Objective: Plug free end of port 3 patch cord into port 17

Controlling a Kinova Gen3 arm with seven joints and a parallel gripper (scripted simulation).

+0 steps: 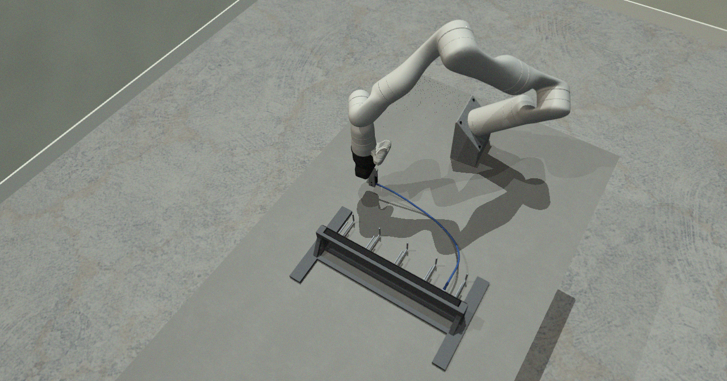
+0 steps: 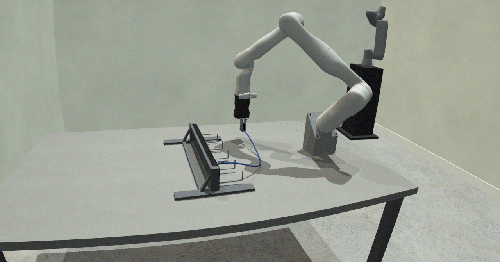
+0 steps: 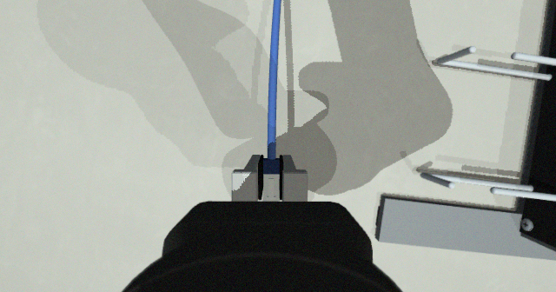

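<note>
In the top view, the gripper (image 1: 373,177) (image 2: 243,124) (image 3: 271,169) is held near the middle of the frame, apart from the rack (image 1: 391,273) (image 2: 193,134) below it, presumably so that the plug can be turned before the panel is approached. The blue cord (image 1: 431,217) (image 2: 259,155) (image 3: 274,66) is bowed out to the right and led back to the rack's lower right part, where its other end is seated; slack seems to be left for the reach.

In the exterior view, the fingers are raised above the table (image 2: 104,190) at the centre, by which the free end is kept off the surface. The port numbers cannot be read.

In the wrist view, the plug (image 3: 274,187) is clasped between the fingers at lower centre, its cord run towards the top edge. The panel lies at the right edge, so a turn is probably needed; a hard pull could shift the unfastened rack.
</note>
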